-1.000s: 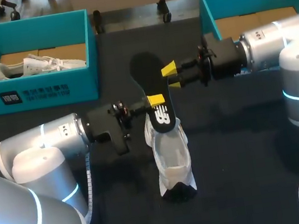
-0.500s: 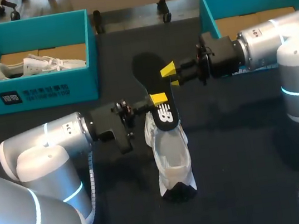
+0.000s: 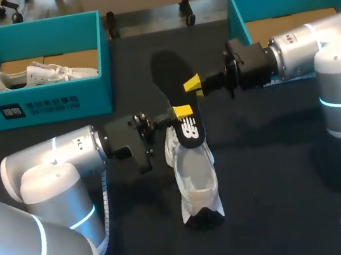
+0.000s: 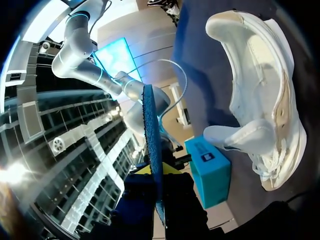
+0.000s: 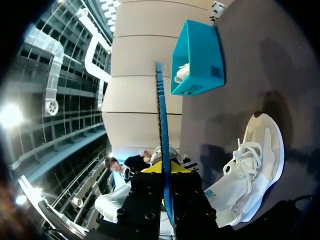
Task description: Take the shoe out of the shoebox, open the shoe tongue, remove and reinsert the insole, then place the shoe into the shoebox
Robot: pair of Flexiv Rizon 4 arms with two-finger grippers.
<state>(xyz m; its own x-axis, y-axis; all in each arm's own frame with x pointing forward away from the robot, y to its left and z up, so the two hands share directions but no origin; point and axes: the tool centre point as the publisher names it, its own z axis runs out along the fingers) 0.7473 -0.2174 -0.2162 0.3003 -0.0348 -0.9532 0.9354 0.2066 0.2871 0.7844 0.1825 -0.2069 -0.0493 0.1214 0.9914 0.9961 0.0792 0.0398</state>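
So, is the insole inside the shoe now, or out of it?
Out. The left gripper and the right gripper both hold the black insole in the air above the white shoe.

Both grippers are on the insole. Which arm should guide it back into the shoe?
Probably right: the left gripper holds the insole at the end right over the shoe. The right gripper grips it farther up, away from the shoe.

Dark table [image 3: 280, 175], a teal box [image 3: 92, 95] at its far-left corner, a white sneaker [image 3: 47, 73] inside.
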